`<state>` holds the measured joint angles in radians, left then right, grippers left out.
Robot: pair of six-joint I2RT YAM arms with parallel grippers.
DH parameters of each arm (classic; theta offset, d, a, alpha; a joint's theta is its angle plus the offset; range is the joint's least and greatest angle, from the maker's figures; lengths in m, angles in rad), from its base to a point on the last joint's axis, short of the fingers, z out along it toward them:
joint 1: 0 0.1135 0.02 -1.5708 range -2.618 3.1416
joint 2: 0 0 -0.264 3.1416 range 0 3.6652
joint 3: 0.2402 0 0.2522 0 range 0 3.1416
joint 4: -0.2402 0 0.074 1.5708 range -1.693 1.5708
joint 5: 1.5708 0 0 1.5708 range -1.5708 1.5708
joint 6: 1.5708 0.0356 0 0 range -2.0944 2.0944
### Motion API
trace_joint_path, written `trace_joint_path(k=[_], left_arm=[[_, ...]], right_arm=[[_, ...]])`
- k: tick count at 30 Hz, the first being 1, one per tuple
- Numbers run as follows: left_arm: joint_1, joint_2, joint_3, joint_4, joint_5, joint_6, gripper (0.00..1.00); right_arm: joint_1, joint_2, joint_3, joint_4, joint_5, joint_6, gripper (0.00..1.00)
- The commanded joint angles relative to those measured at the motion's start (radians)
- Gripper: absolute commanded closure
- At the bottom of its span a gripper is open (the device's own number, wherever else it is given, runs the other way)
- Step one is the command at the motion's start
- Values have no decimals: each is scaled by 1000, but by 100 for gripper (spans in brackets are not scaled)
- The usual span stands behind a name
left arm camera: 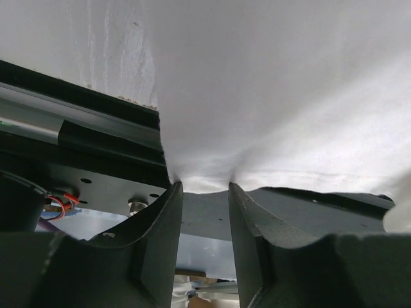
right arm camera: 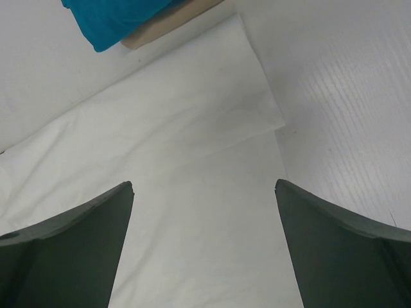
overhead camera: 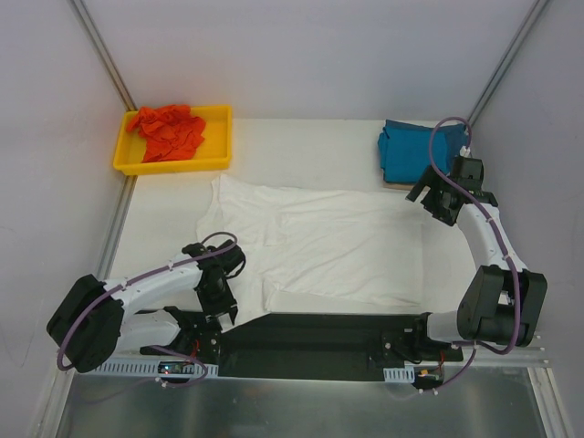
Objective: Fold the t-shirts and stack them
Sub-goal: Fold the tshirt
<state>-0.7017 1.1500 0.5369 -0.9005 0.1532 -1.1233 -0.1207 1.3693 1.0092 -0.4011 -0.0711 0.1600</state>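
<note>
White cloth covers the middle of the counter [overhead camera: 164,219]: the white shirt [overhead camera: 338,242] lies spread flat, its collar end toward the far left and its near-left edge reaching the black base plate [overhead camera: 319,333] that carries the arms. The left fingers [left arm camera: 160,237] sit low at that near-left edge. In the left wrist view they stand a narrow gap apart, with the hem bunched and puckered right at their tips (the dark plate shows through the gap below the cloth), and I cannot tell whether they have the cloth firmly pinched. The right fingers [right arm camera: 70,244] are spread wide and hold nothing. They hang above the shirt's far-right side, where the right wrist view shows a flat sleeve-like flap ending in a corner on the bare counter. The teal shirt [overhead camera: 406,151] rests as a folded pile at the far right of the counter, just beyond those fingers and apart from the white shirt. A tan board [right arm camera: 167,25] shows under its edge. The orange shirt [overhead camera: 166,130] lies crumpled inside the yellow tray [overhead camera: 173,167] at the far-left corner, well apart from the teal pile, with the white shirt's collar end near the tray's front wall but not touching it. No shirt lies on another.
</note>
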Motion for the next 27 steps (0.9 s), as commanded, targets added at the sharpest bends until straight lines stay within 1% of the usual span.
trace_joint_path(k=[1,8,11,12,15,16,17,20,21,22,24,27], left_arm=[[-10,24,-40,15,23,6,66],[-12,24,-57,26,34,46,63],[-12,42,-64,44,36,65,71],[-10,54,-69,54,43,68,76],[-12,68,-69,77,46,80,85],[-12,71,-66,80,40,86,97],[-10,70,-61,80,34,91,100],[-10,47,-23,75,10,125,100],[-10,22,0,75,0,126,100],[-10,8,9,75,-4,135,100],[-10,-18,29,71,-21,149,100],[-9,-35,55,64,-41,171,100]], right_arm=[[1,-38,3,-10,16,-2,4],[1,-91,-35,-45,24,13,4],[1,-120,-58,-70,16,21,4],[1,-131,-64,-79,16,22,3],[1,-191,-83,-122,24,27,3],[1,-214,-92,-154,22,15,3],[1,-254,-93,-177,22,13,3],[1,-320,-103,-300,37,29,4],[1,-334,-106,-336,18,41,4],[6,-348,-109,-411,-1,55,4],[27,-397,-142,-505,-32,99,4],[56,-450,-196,-629,-27,147,3]])
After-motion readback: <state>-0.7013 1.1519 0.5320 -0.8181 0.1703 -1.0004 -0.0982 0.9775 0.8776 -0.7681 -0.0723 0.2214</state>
